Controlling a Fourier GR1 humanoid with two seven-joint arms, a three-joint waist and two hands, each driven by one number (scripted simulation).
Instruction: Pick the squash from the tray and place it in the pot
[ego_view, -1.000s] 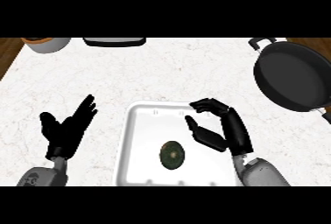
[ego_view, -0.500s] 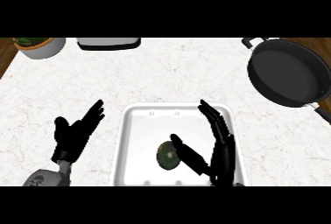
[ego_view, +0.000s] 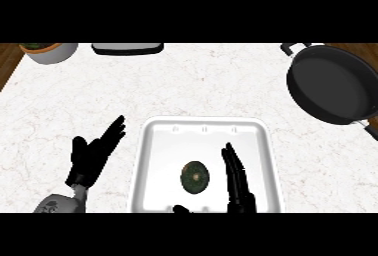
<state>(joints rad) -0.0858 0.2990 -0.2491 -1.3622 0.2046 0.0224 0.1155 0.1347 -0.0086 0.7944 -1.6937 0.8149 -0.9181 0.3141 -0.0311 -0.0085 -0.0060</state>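
We have one view only, from the head, looking steeply down on the counter (ego_view: 88, 100). Near us at centre lies the tray (ego_view: 159, 150), fairly close; the pot (ego_view: 332, 87) sits far right, cut by the edge. Our forearms enter from the near edge. No second view shares this ground.

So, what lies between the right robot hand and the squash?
Only bare tray floor: in the head view, the right robot hand stands beside the squash inside the tray.

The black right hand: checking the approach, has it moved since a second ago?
Yes. The black right hand has dropped toward the white rectangular tray's near edge, fingers straightened beside the dark green squash.
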